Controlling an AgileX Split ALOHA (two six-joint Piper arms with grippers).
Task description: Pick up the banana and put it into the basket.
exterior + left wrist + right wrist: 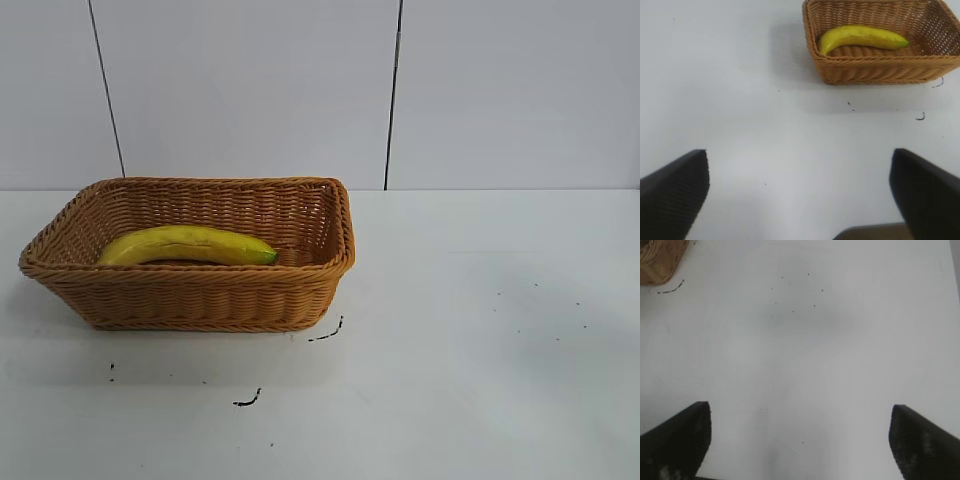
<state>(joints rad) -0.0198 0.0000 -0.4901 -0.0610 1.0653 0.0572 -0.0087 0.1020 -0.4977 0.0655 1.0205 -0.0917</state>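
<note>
A yellow banana (187, 245) lies lengthwise inside the woven wicker basket (200, 300), its greenish tip pointing toward 3 o'clock in the exterior view and its blunt end resting near the basket's wall at 9 o'clock. The fruit sits on the basket's floor, below the braided rim, closer to the front wall than to the back one. The basket stands on the white counter (480, 350) at about 9 o'clock from the counter's middle, near the pale panelled wall (250, 90) behind it. Small dark marks (327, 334) speckle the counter just beside the basket's front corner, at 5 o'clock from it.

From the left wrist camera, the left gripper (800, 195) hangs over bare counter, well apart from the basket (875, 70) and the banana (860, 37), its jaws spread wide and holding nothing. From the right wrist camera, the right gripper (800, 440) likewise hangs over bare counter with jaws released and empty; only a corner of the basket (657, 262) shows in that view, far off.
</note>
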